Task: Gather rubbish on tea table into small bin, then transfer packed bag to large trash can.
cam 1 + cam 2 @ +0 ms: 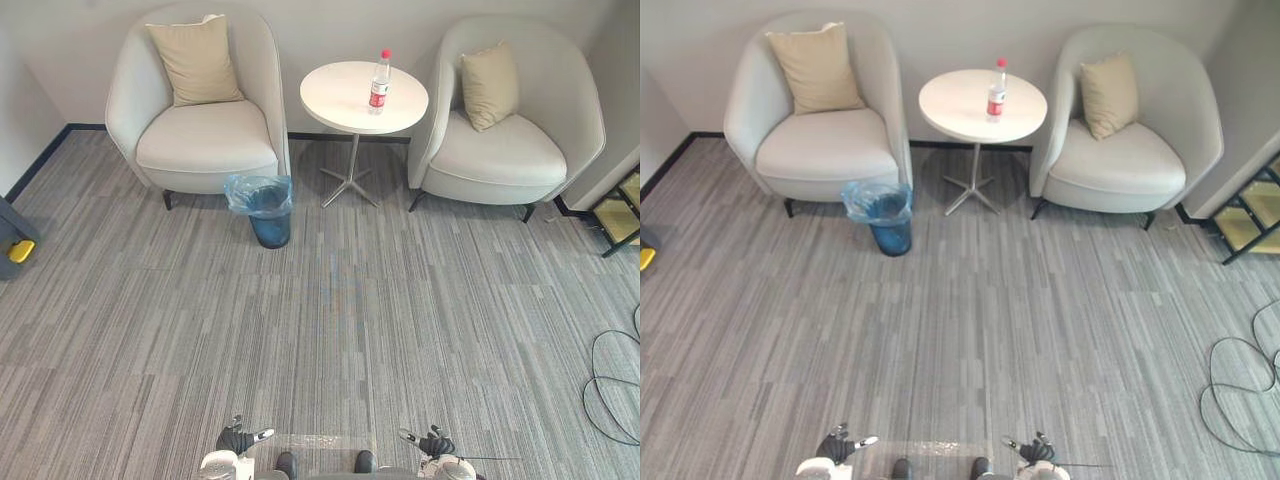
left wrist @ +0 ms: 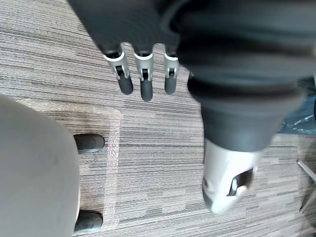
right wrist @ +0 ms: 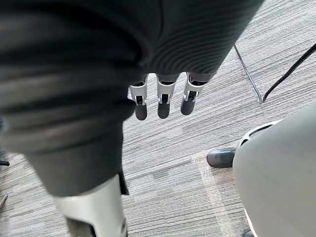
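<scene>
left hand [image 2: 143, 84]: I read it as open. Fingers straight, pointing down at the carpet [image 1: 330, 330], thumb apart, low at my left side.
right hand [image 3: 164, 101]: same on my right. Fingers straight and loose, thumb apart, hanging over the carpet.
bottle [image 1: 380, 80] vs hands: well apart. It's across the carpet, straight ahead of me and closer to the right hand's side.
bottle pose: upright, red cap and red label, just right of the middle of the tabletop, clear of the edges.
tea table [image 1: 340, 95]: round, white, single post on a star foot, between the two armchairs.
small bin [image 1: 268, 215]: on the carpet at the front right corner of the left armchair [image 1: 200, 110], just left of the table's foot. Blue bag lines it and folds over the rim.
right armchair [image 1: 510, 120]: just right of the table.
count: 1 bottle, 1 bin, 1 table, 2 armchairs, 2 cushions, one in each chair.
</scene>
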### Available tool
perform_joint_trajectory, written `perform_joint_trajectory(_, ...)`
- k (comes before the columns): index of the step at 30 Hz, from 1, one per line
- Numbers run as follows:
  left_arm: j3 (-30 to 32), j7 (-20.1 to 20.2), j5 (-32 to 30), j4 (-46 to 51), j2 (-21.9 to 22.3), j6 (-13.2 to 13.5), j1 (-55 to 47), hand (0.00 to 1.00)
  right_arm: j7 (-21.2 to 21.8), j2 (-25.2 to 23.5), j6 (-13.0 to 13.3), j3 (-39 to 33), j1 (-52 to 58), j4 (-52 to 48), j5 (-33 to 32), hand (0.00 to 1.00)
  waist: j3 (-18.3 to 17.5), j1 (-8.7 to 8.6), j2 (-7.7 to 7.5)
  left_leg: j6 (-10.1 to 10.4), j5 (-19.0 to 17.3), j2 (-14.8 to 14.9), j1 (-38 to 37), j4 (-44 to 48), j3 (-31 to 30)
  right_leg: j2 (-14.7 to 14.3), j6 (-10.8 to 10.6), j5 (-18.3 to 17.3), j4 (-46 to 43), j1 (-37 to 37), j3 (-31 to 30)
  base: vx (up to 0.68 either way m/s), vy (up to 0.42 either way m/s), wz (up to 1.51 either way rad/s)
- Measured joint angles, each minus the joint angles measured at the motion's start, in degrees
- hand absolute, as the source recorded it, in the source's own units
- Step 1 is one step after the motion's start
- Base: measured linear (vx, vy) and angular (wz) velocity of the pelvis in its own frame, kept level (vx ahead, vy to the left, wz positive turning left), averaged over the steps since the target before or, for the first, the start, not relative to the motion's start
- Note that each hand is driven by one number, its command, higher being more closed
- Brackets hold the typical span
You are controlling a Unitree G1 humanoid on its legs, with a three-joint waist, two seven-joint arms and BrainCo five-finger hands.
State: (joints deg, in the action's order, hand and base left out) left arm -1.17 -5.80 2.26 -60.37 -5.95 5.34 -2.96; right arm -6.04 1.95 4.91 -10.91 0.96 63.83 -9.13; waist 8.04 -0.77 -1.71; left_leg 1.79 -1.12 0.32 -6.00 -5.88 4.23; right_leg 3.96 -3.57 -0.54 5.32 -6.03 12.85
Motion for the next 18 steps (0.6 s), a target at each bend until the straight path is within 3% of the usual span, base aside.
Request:
perform_joint_trajectory(7,0.02,0.15,0.01,0.04,-0.03,-0.75,0.43,0.00,0.17,0.02,0.02,-0.07,0.11,-0.21,-1.00,0.00,0.64,-0.14,0.01,0.49,-1.81,0.43,0.29,1.33,0.75,-0.32,0.44,-0.77,-0.26,-0.07,-0.57,0.02,-0.014,-0.05)
perform_joint_trajectory(10,0.03,0.44,0.01,0.13,-0.02,-0.76,0.89,0.00,0.47,0.26,0.09,-0.05,0.14,-0.53,-1.54,0.00,1.14,-0.23,0.43,1.32,-8.07,1.59,4.45,12.92,1.77,-0.65,1.13,-2.49,-1.63,-0.32,-1.16,0.11,-0.016,-0.11)
perform_joint_trajectory(11,0.05,0.71,0.03,0.42,-0.13,-0.76,1.27,0.00,0.46,0.28,0.12,-0.01,0.15,-0.75,-2.37,0.00,1.67,-0.34,0.38,3.18,-10.36,2.45,7.64,21.94,2.36,-0.75,1.62,-3.85,-2.85,-0.83,-1.15,0.06,-0.023,0.01)
perform_joint_trajectory(12,0.09,0.87,0.10,1.52,-0.23,-0.71,1.48,0.00,0.49,0.32,0.12,0.00,0.18,-0.93,-2.44,0.00,2.41,-0.35,0.16,3.65,-10.64,3.26,10.45,30.34,3.56,-0.71,1.88,-4.73,-3.67,-1.65,-1.31,0.06,-0.056,-0.03)
perform_joint_trajectory(14,0.26,0.91,0.15,2.71,0.13,-0.63,1.50,0.00,0.48,0.92,0.12,-0.01,0.37,-1.85,-2.81,0.00,3.21,-0.14,1.52,4.15,-10.31,6.13,14.63,42.82,5.02,-1.62,3.17,-7.03,-5.52,-2.75,-2.61,0.11,-0.066,-0.18)
perform_joint_trajectory(15,0.52,1.01,0.18,2.86,0.24,-0.63,1.72,0.00,0.46,1.03,0.17,-0.07,0.13,-2.30,-2.82,0.00,4.06,-0.07,1.99,6.28,-9.13,7.46,17.74,49.36,5.41,-1.85,4.35,-8.41,-6.17,-4.12,-3.14,0.16,-0.020,-0.16)
perform_joint_trajectory(16,0.81,1.01,0.21,2.87,0.22,-0.60,1.94,0.00,0.46,0.90,0.17,-0.02,-0.18,-2.36,-2.88,0.00,4.19,-0.14,1.73,6.31,-10.25,7.47,19.15,51.33,5.65,-1.72,4.91,-9.02,-6.40,-4.31,-3.76,0.19,0.000,-0.17)
perform_joint_trajectory(17,0.79,1.02,0.24,3.02,0.28,-0.62,2.41,0.00,0.36,1.15,0.06,-0.09,-0.31,-2.21,-3.36,0.00,4.29,-0.12,1.69,4.78,-13.68,6.47,21.01,49.73,6.12,-0.72,5.30,-10.07,-7.15,-4.31,-4.59,0.20,0.014,-0.20)
perform_joint_trajectory(18,0.77,1.02,0.25,3.19,0.38,-0.62,2.58,0.00,0.37,1.57,0.06,-0.09,-0.41,-2.20,-3.36,0.00,4.40,-0.14,1.66,4.06,-14.41,5.23,22.61,47.30,6.36,0.04,5.42,-10.44,-6.90,-4.57,-5.13,0.21,0.022,-0.31)
